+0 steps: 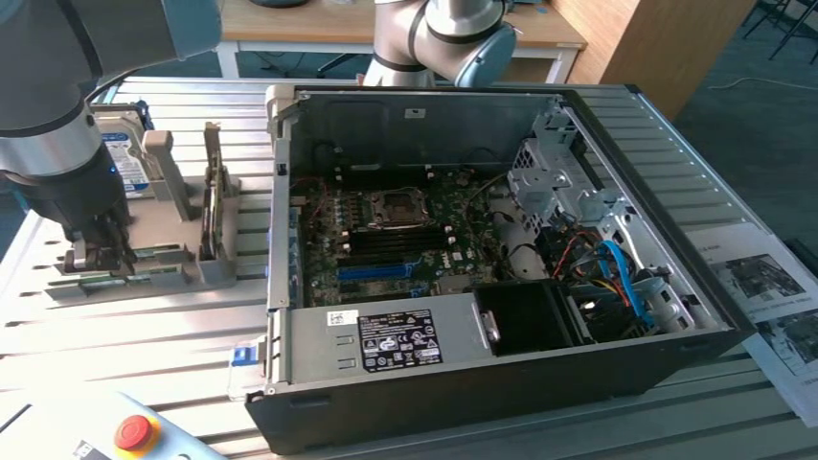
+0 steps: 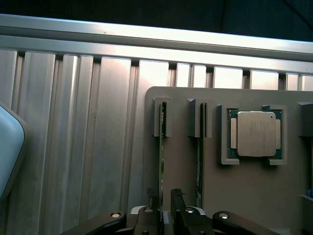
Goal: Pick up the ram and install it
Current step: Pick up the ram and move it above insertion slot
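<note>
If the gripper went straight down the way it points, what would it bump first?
Probably the ram, the stick farther from the processor chip; the gripper sits right over its edge, though depth is unclear.

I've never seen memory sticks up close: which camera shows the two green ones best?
The wrist view: both ram sticks stand edge-on in the grey holder slots, one inside the open gripper. The exterior view gives just green slivers beside the gripper.
</note>
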### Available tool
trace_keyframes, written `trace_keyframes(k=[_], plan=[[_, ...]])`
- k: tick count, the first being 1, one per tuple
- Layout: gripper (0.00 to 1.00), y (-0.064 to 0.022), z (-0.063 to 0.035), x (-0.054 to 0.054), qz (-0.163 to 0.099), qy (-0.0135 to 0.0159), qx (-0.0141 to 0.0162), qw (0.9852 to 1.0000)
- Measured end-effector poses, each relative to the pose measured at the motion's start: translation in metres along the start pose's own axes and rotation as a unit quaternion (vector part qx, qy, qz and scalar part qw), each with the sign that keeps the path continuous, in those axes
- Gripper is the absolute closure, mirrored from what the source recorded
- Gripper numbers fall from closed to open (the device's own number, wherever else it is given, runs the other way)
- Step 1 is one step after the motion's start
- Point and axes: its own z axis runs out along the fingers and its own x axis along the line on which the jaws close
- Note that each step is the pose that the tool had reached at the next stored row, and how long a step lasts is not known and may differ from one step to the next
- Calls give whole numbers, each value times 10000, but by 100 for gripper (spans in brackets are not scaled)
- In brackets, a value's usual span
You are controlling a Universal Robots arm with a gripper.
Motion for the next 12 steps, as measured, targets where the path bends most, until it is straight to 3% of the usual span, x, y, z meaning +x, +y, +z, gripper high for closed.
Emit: trace_keyframes(k=[12], plan=[[76, 0, 0, 0, 0, 0, 0, 10000]])
